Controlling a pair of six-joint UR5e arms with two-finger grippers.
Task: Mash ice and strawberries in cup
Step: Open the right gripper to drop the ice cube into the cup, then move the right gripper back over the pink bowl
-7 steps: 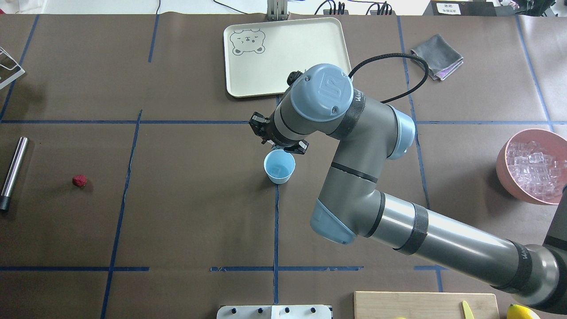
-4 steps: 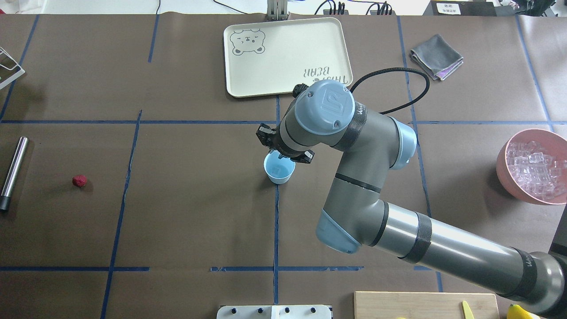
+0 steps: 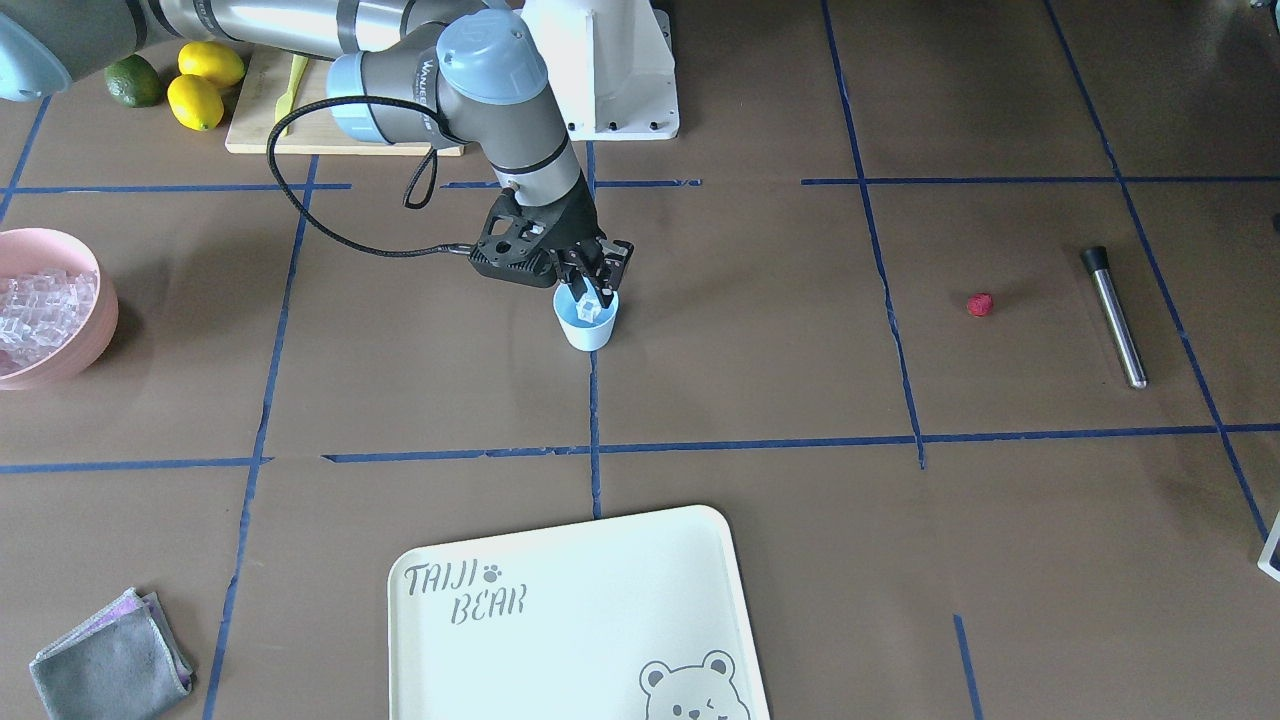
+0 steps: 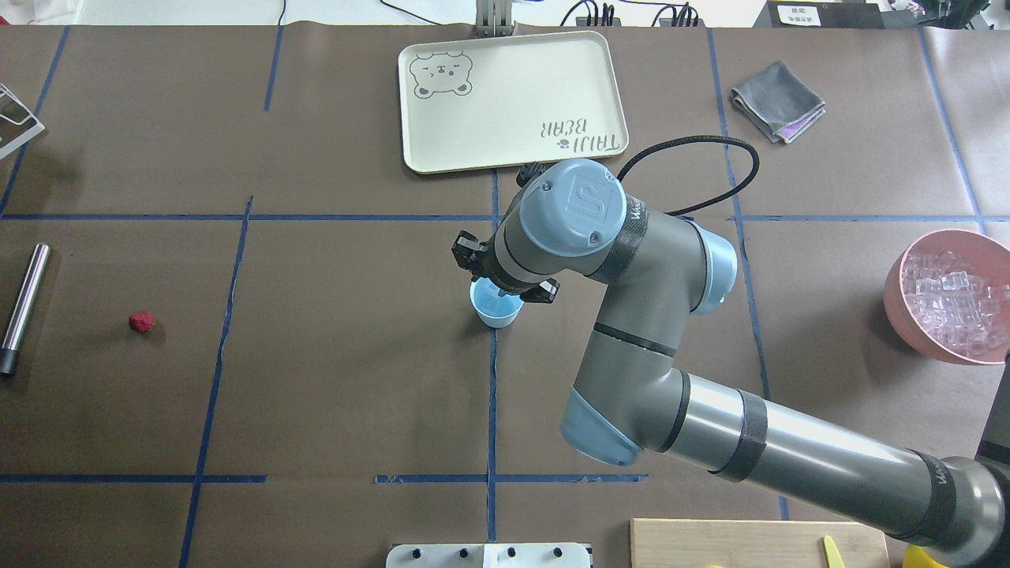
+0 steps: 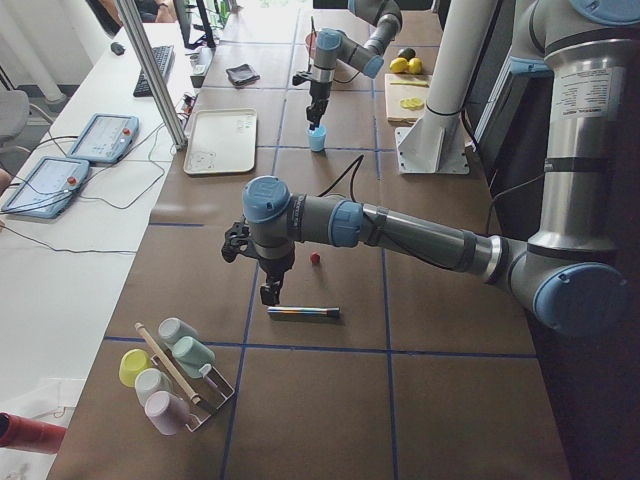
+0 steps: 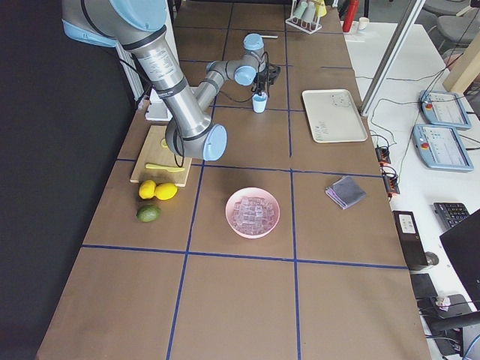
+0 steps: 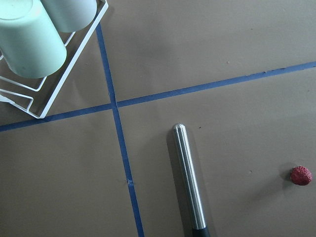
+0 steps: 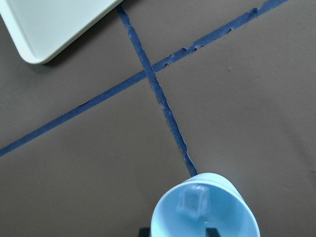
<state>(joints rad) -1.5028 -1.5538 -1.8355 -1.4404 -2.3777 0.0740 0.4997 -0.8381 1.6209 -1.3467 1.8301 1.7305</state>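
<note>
Loading stage, I reckon: left gripper (image 5: 270,295) hangs near the steel rod (image 4: 24,304) and strawberry (image 4: 142,322), well left of the cup (image 4: 493,315), fingers can't tell; right gripper (image 3: 590,290) at the cup mouth, fingers spread, ice cube (image 8: 194,202) inside; next needs strawberry fetched.

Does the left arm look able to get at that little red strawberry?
Probably yes. The left gripper hangs well above the table, close to the strawberry, and nothing stands between them; a metal rod lies off to one side.
</note>
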